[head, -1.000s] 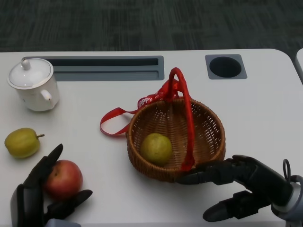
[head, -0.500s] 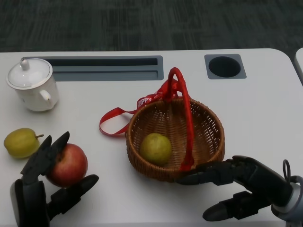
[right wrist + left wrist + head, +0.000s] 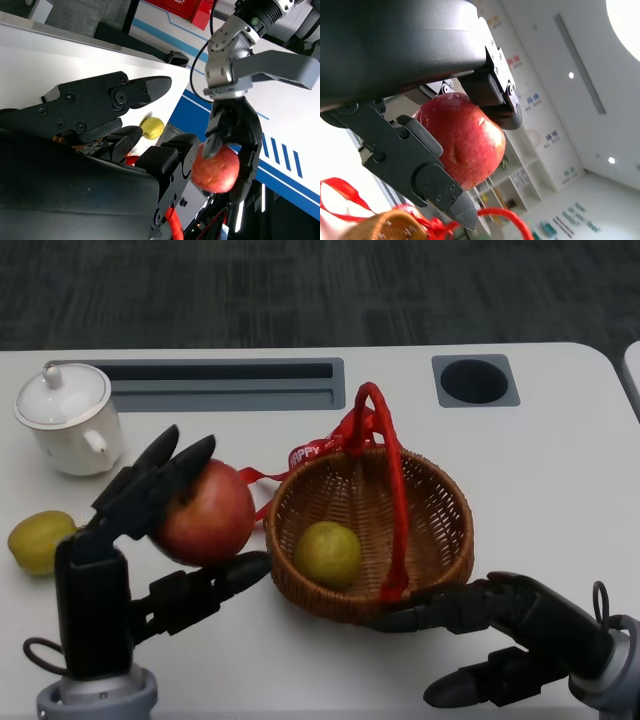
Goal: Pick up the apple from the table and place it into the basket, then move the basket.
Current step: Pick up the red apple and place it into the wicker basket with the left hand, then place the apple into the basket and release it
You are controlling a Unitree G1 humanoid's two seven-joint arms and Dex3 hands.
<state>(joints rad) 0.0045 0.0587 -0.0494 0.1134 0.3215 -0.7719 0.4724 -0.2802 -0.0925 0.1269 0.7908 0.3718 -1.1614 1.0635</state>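
Above the surface (image 3: 560, 470), at about 9 o'clock from the wicker basket (image 3: 440, 540), your left hand (image 3: 150, 540) holds the red apple (image 3: 205, 512) lifted clear of the white top. Its fingers (image 3: 160, 480) close over the top of the fruit and one finger presses from below, so the apple is gripped firmly; the left wrist view shows the same apple (image 3: 462, 140) pinched between black fingers. The apple is just beside the basket rim, not over the inside.

In the basket you can see a yellow-green fruit (image 3: 329, 553) lying on the bottom, and the red handle (image 3: 390, 480) stands upright with a red ribbon (image 3: 330, 448) tied to it.

Your right hand (image 3: 510, 635) is at 5 o'clock from the basket, fingers wide apart and holding nothing; one fingertip is very near the basket wall, but you cannot tell if it touches.

At 9 o'clock from the left hand lies another yellow-green fruit (image 3: 35, 540), and a white lidded teapot (image 3: 68, 418) stands at 10 o'clock.
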